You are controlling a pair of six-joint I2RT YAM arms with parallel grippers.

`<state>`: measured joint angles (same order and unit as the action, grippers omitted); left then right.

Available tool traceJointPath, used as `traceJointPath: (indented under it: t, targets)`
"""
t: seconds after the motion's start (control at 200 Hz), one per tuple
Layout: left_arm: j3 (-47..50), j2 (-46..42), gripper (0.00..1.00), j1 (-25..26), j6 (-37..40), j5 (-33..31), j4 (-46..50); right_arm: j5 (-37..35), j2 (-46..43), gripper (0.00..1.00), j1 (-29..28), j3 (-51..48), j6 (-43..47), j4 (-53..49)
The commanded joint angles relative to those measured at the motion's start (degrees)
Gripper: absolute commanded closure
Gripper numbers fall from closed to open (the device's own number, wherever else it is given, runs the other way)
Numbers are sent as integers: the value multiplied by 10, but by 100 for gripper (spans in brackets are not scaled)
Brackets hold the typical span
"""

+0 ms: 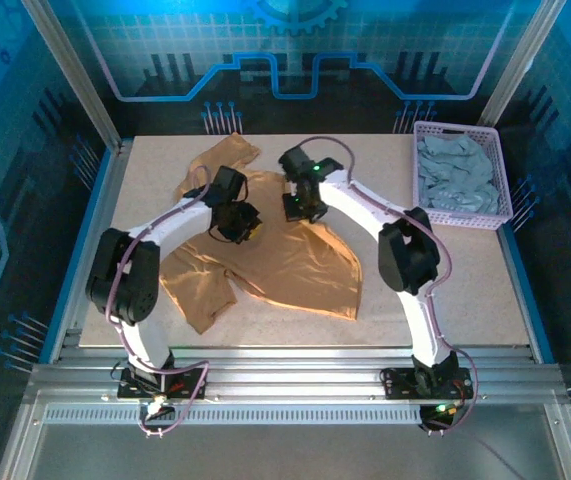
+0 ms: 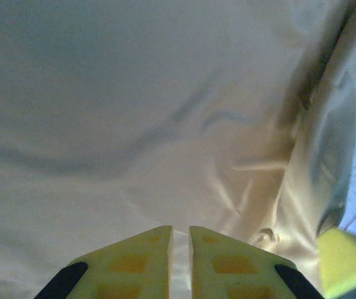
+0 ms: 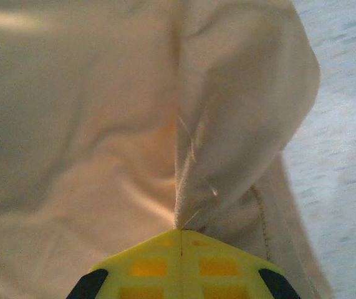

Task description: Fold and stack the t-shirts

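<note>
Two black and white robot arms bend inward over a pale speckled table (image 1: 465, 290). One tan short-sleeved fabric t-shirt (image 1: 295, 260) lies spread and wrinkled in the middle of it, with one part reaching toward the far edge. The left arm (image 1: 130, 270) rises from its near base, elbow out to the left, and reaches right and far to the shirt. The right arm (image 1: 405, 250) mirrors it, elbow out to the right. At the far right stands a lavender plastic lattice basket (image 1: 506, 180), and a crumpled pale grey-blue t-shirt (image 1: 455, 175) lies inside it.

The left gripper (image 2: 181, 229) points down over the tan cloth; its yellow fingers (image 2: 146, 252) leave only a thin slit, holding nothing. The right gripper (image 3: 181, 232) has its fingers pressed together on a raised fold of the same shirt.
</note>
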<state>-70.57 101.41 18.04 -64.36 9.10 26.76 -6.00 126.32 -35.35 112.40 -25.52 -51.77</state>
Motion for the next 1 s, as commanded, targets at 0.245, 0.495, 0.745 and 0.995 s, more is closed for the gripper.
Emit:
traceJointPath:
  t: [0.245,0.495,0.745,0.995]
  targets:
    - [50,-61,83,-28,27,-26,40,131,45,52,-35,61,-39,-28]
    - [74,-66,84,-29,25,-16,23,152,-26,54,64,-53,-76,44]
    - [81,-67,85,-29,24,-12,19,177,6,73,68,-53,-129,31]
    - [81,-57,86,-28,14,-1,1,173,48,87,54,-34,-181,12]
